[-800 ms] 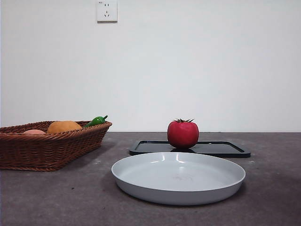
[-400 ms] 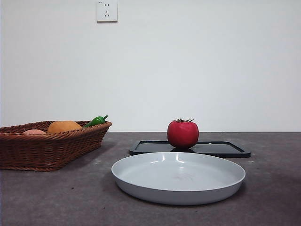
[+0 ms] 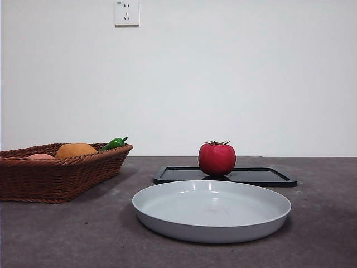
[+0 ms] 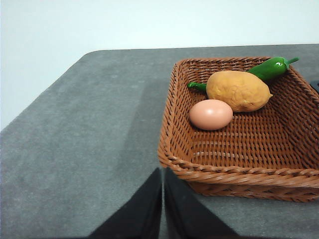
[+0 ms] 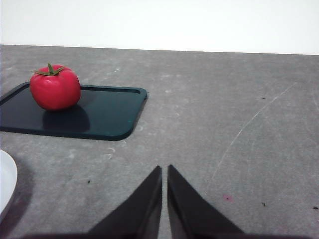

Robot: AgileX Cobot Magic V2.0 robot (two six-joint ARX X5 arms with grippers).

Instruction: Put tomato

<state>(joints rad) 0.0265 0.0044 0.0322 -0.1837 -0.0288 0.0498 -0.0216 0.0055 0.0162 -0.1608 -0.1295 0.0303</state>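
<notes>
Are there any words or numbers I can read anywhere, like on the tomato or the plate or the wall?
Wall socket: a tiny dark mark at its top left corner, too small to read.
Tomato: no writing.
Grey plate: no writing.
Black tray: no writing.
Basket and the food in it: no writing.
So there is nothing readable in these pictures.

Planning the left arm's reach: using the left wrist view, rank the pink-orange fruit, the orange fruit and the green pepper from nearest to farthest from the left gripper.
From the left gripper:
1. Pink-orange fruit, in the wicker basket, nearest.
2. Orange fruit, just behind it.
3. Green pepper, at the basket's far corner.
</notes>
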